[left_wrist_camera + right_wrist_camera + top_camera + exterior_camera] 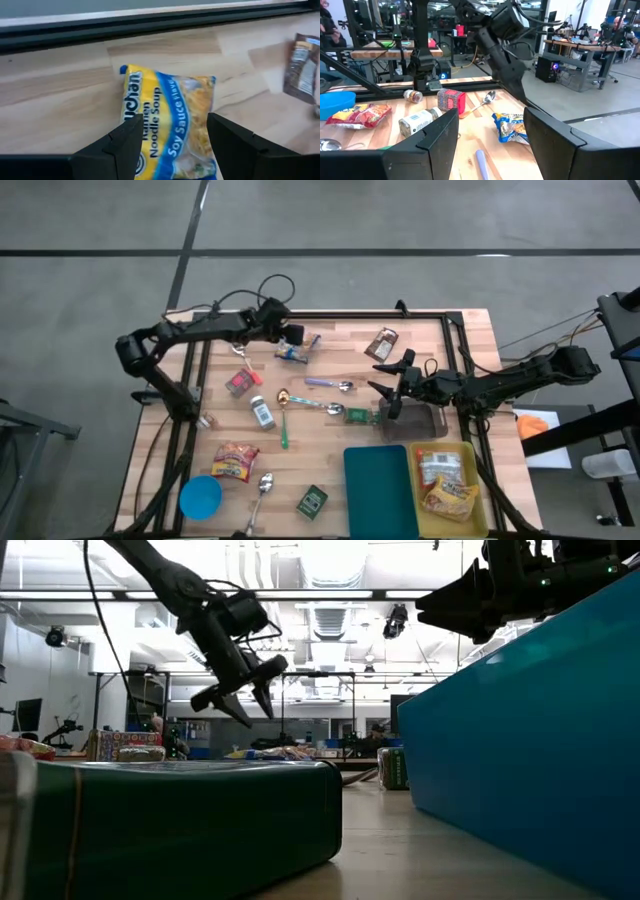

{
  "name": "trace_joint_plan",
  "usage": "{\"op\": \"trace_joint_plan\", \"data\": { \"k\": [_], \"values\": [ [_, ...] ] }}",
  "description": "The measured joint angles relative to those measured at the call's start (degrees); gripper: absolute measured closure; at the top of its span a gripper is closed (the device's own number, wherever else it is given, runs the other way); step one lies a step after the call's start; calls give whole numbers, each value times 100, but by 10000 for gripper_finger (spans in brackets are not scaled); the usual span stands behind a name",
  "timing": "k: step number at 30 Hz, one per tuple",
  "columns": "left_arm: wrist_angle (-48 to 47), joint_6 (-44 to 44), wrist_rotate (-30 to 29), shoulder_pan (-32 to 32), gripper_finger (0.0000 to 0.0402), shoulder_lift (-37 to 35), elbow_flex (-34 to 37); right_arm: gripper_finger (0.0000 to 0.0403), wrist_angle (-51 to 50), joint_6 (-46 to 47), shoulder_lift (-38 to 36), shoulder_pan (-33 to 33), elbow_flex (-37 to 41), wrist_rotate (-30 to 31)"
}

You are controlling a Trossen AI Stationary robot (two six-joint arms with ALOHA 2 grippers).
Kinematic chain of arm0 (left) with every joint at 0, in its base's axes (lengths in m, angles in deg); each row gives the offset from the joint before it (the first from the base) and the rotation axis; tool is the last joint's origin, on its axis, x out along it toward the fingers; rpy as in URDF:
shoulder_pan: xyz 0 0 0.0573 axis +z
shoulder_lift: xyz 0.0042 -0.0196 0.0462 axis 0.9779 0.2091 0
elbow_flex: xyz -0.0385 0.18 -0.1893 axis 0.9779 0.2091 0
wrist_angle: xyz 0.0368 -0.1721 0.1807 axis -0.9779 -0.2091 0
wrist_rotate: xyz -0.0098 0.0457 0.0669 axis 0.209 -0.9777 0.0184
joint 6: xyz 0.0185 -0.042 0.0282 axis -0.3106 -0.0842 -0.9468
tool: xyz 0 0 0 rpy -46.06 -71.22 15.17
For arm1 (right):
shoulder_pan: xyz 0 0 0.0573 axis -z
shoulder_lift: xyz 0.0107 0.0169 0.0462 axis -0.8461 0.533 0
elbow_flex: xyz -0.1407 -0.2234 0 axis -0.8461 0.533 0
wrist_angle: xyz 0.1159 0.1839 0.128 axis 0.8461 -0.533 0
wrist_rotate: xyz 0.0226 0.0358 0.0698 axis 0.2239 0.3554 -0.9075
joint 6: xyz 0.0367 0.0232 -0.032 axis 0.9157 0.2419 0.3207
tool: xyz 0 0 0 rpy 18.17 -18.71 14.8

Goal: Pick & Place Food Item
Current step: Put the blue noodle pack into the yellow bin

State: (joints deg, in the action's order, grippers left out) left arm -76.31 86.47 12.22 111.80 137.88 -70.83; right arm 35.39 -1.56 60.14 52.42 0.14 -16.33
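Note:
A yellow-and-blue ramen noodle packet (167, 120) lies flat on the wooden table near its far edge (292, 353), and also shows in the right wrist view (511, 128). My left gripper (174, 131) hangs open just above the packet (287, 335), slanting downward, one finger to each side of it and touching nothing; the low view shows its fingers apart and bare (243, 700). My right gripper (392, 392) waits open and level at the table's right, nothing between its fingers (491, 117).
A yellow bin (470, 455) holding food packets and a teal bin (380, 480) stand at the near right. A brown packet (382, 343), red can (240, 383), jar (262, 412), spoons, red snack bag (234, 460), blue bowl (200, 496) and green box (312, 500) lie scattered.

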Motion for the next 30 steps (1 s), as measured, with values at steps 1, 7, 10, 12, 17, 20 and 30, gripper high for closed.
{"op": "trace_joint_plan", "data": {
  "k": [1, 7, 10, 12, 17, 20, 30],
  "values": [
    [-1, 17, 4, 44, 180, 40, 0, 182, 2, 0, 0, -2, 0, 0],
    [90, 153, 5, 159, 180, 374, 4, 182, 0, 0, 0, -2, 0, 0],
    [112, 153, 7, 159, 180, 589, 4, 182, 0, 0, 0, -2, 0, 0],
    [174, 151, 7, 159, 180, 729, 4, 182, 2, 0, 0, 0, 0, 0],
    [430, 129, 70, 163, 180, 1069, -7, 182, 0, 0, 0, -2, 0, 0],
    [673, 130, 324, 162, 180, 1196, -13, 182, 0, 0, 0, -2, 0, 0],
    [954, 125, 658, -399, 180, 1265, -3, 182, 0, 0, 0, 0, 0, 0]
  ]
}}
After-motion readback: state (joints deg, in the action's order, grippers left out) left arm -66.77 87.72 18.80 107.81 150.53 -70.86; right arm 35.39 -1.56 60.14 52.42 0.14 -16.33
